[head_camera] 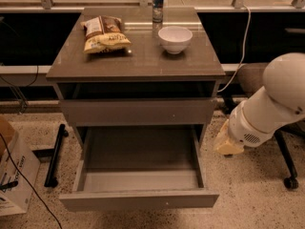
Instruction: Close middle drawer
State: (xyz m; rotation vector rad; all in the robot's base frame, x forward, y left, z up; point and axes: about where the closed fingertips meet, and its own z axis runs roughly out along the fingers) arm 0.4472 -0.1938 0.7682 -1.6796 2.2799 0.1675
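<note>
Guessing trouble from a lopsided shove: middle drawer (138, 199) pulled way out, gripper (228, 144) low off its right side, grip state impossible to tell, so probably skews and jams.

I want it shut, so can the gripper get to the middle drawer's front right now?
Probably yes: the gripper hangs just right of the open middle drawer, with bare floor between.

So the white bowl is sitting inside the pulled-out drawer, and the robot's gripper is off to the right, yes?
Not quite: the camera view shows the white bowl on the tabletop, not in the pulled-out middle drawer. The gripper is indeed off to the right.
</note>
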